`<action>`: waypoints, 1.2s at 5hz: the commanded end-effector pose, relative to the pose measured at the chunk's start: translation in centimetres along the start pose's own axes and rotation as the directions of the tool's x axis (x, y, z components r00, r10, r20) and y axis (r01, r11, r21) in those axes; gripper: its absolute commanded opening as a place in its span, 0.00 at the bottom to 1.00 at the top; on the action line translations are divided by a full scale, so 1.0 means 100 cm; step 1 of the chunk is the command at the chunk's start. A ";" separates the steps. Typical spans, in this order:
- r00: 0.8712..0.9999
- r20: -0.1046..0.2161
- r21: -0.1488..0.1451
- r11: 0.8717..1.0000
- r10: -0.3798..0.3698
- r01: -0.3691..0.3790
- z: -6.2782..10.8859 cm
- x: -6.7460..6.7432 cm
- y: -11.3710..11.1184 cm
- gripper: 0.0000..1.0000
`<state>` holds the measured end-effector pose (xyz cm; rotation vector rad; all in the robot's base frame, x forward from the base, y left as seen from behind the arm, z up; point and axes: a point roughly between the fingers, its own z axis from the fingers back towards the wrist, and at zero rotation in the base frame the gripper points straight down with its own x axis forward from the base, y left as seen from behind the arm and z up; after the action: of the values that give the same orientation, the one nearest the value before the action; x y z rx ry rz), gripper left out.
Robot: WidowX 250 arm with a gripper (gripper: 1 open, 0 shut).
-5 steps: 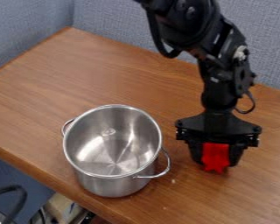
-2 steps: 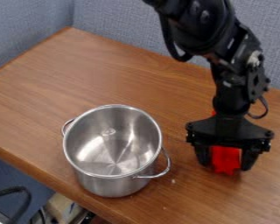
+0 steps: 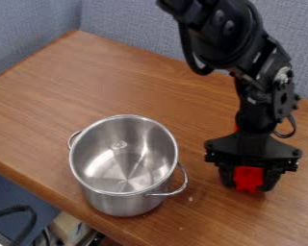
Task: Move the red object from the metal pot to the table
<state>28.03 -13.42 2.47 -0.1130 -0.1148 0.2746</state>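
The metal pot (image 3: 124, 163) stands near the table's front edge, shiny and with nothing visible inside. To its right, my gripper (image 3: 250, 179) points straight down, low over the table (image 3: 92, 86). Its black fingers (image 3: 216, 165) are shut on the red object (image 3: 250, 180), which shows as a short red block between them. The red object's lower end is at or just above the wood; I cannot tell whether it touches.
The black arm (image 3: 234, 48) rises from the gripper toward the upper left. The table's rounded front edge (image 3: 28, 187) runs close below the pot. A blue-grey wall (image 3: 118, 19) stands behind. Bare wood lies to the left and behind the pot.
The arm's upper links have leaned slightly to the right. The gripper stays low beside the pot, still shut on the red object.
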 end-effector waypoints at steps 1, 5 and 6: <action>1.000 0.026 -0.015 1.000 0.003 -0.003 0.011 0.000 0.003 0.00; 0.992 0.047 0.010 0.993 0.117 -0.118 0.010 0.002 0.005 0.00; 0.987 0.054 0.017 0.988 0.150 -0.151 0.012 0.006 0.003 0.00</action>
<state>27.58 -12.34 2.67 -0.0747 -0.1221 0.4396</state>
